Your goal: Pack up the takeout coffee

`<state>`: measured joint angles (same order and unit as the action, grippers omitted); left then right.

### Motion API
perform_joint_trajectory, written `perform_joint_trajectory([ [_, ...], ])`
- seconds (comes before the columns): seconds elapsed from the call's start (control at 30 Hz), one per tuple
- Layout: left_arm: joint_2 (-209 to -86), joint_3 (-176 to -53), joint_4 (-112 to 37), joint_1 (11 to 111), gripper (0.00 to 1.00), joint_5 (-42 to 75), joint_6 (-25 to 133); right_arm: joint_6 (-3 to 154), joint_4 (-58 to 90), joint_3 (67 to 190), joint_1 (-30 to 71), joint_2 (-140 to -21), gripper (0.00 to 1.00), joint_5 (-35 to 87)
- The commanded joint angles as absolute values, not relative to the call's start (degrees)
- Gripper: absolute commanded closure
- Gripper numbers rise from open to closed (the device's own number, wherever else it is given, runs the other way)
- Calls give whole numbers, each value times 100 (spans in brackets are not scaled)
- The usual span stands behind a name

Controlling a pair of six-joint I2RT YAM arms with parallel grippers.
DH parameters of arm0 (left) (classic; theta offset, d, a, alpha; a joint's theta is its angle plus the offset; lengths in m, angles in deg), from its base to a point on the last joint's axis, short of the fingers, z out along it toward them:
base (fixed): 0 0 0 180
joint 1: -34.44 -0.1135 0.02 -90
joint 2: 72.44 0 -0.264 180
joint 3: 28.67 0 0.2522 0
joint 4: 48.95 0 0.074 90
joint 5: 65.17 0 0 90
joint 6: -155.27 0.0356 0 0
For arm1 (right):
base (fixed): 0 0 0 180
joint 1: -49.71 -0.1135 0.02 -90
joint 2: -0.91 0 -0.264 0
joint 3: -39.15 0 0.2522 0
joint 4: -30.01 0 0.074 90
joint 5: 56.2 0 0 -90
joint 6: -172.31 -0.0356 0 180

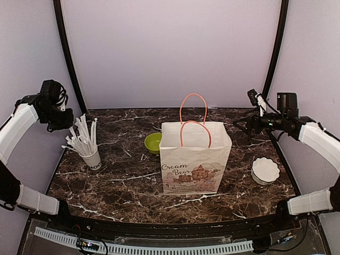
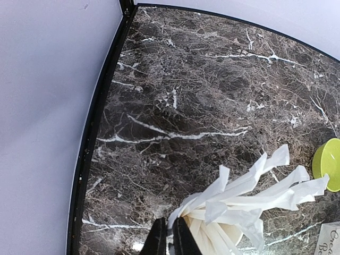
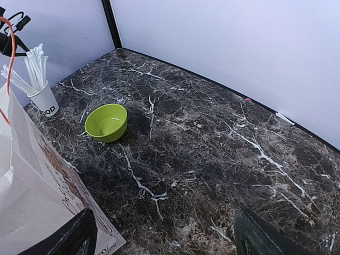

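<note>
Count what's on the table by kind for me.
Paper bag: 1
Cup of straws: 1
Lime-green bowl: 1
White scalloped dish: 1
Total: 4
No black coffee cup shows in any view.

Paper bag (image 1: 195, 159), front face: script print "Cream Bear" above a drawing; the finer lines beneath are too small to read. White straw cup (image 3: 45, 99), wall: black letters ending "OD", the rest hidden round the curve. Left wrist view: bag corner shows only partial script.
</note>
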<state>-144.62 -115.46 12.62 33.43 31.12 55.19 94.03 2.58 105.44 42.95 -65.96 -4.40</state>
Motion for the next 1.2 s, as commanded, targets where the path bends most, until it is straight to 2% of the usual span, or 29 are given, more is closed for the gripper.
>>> perform_joint_trajectory([
  [0.0, -14188, -11790, 1519, 3313, 92, 2950, 5554, 9442, 448, 10503, 4329, -6634, 10, -575],
  [0.33, -13867, -12354, 1915, 3311, 98, 2950, 5616, 9466, 448, 10501, 4325, -6698, 10, -568],
  [0.53, -13846, -12067, 1754, 3313, 98, 2724, 5680, 9481, 429, 10504, 4329, -6729, 10, -580],
  [0.73, -13873, -11632, 1520, 3313, 85, 2632, 5724, 9478, 430, 10489, 4330, -6738, 10, -578],
  [0.87, -13920, -11613, 1556, 3313, 91, 2616, 5757, 9487, 421, 10501, 4328, -6763, 10, -577],
  [0.93, -13885, -11620, 1543, 3313, 98, 2627, 5757, 9490, 422, 10503, 4329, -6777, 10, -576],
  [1.07, -13827, -11781, 1643, 3313, 100, 2634, 5714, 9493, 422, 10503, 4325, -6798, 10, -583],
  [1.17, -13796, -11932, 1754, 3313, 90, 2648, 5706, 9493, 412, 10503, 4330, -6827, 10, -592],
])
